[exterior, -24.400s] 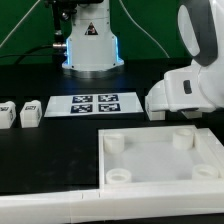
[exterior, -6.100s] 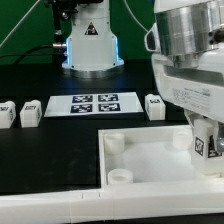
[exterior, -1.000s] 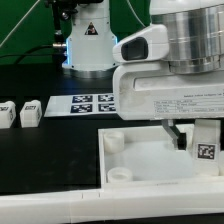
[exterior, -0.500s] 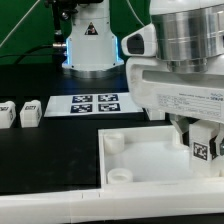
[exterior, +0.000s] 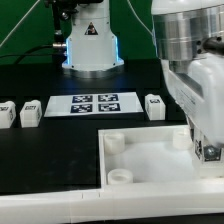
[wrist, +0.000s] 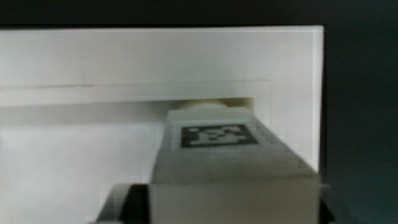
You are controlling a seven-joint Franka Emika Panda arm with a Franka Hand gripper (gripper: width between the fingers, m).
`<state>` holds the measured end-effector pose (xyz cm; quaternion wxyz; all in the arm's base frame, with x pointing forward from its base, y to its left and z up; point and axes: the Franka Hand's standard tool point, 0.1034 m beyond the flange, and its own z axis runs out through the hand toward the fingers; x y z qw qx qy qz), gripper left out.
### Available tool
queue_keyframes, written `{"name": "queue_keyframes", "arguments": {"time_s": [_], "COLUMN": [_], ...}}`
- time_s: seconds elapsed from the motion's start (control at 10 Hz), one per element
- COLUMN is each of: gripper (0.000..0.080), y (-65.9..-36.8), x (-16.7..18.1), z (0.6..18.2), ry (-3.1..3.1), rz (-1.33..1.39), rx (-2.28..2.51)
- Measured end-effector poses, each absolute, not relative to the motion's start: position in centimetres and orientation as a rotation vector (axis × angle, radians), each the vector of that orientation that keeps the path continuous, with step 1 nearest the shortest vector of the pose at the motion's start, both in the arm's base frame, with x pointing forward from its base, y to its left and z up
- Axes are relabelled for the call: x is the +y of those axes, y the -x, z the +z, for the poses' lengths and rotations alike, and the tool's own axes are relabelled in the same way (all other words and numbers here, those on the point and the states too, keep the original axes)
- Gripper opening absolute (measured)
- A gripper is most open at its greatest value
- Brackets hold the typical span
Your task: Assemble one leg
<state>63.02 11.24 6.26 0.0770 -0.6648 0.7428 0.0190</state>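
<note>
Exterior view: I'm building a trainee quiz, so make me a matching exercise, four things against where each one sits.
Things:
1. leg
2. marker board
3. panel
4. loose block

Places:
A. flat on the table, behind the panel
B. held in the gripper, at the panel's near right corner
C. frontmost, the largest white piece
D. just off the marker board's end, on the exterior view's right

Pairs: 1-B, 2-A, 3-C, 4-D

Robotics lab: marker board (exterior: pixel 95 102), black table (exterior: pixel 50 150)

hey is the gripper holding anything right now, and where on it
Yes, the gripper holds a leg over the panel, clamped on two opposite sides, tagged face toward the wrist camera.
</note>
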Motion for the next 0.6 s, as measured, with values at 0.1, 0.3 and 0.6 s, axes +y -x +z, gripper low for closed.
{"name": "queue_keyframes", "arguments": {"time_s": [0.1, 0.3, 0.6], "gripper": [0.0294, 0.0294, 0.058], "y": [-63.0, -62.98, -62.92], "x": [11.3, 11.22, 11.25], "z": [6.26, 6.32, 6.22], "ry": [1.92, 1.748, 1.778], "rz": [0.064, 0.074, 0.072], "rx": [2.288, 2.426, 2.406]}}
